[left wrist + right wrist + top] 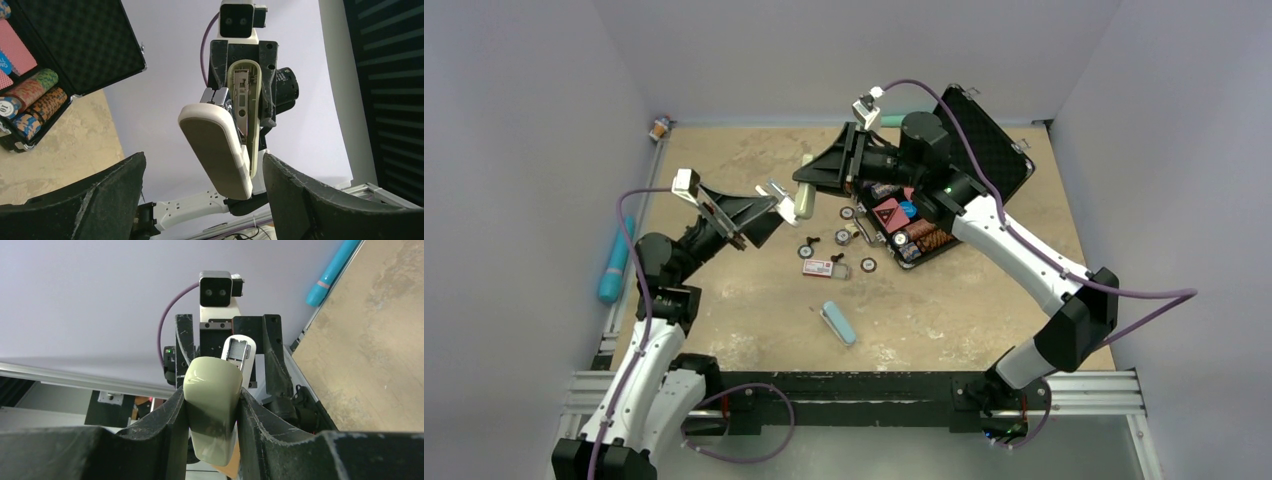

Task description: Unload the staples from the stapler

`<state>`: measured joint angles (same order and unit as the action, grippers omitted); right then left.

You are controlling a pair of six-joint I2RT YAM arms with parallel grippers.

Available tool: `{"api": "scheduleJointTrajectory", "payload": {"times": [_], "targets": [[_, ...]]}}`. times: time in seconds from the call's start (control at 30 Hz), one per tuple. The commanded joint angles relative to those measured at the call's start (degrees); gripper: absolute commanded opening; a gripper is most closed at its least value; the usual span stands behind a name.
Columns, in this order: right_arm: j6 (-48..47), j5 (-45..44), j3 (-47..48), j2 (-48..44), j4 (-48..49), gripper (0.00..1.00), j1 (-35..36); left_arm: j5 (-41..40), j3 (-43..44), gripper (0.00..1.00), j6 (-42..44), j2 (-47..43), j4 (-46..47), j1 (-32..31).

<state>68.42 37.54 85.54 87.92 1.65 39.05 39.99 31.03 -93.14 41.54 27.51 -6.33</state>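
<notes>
Right hand (212, 402), raised over the mottled tan bench (984, 300), grips a pale green plastic stapler (216, 145), hinged open with its metal staple channel (242, 95) exposed. Left hand (782, 203) faces it, jaws spread wide, just beside the stapler.

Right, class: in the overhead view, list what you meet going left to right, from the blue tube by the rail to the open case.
blue tube → left gripper → stapler → poker chip case
</notes>
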Motion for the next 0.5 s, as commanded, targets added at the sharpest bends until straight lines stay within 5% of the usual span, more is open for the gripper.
{"api": "scheduleJointTrajectory", "payload": {"times": [0.0,0.47], "targets": [[3.0,1.9,-0.4,-2.0,6.9,0.0,0.2,-1.2,1.4,0.89,-2.4,0.8,8.5,0.5],[3.6,2.8,-0.5,0.4,8.7,0.0,1.5,-2.8,2.4,0.81,-1.1,2.1,7.4,0.5]]}}
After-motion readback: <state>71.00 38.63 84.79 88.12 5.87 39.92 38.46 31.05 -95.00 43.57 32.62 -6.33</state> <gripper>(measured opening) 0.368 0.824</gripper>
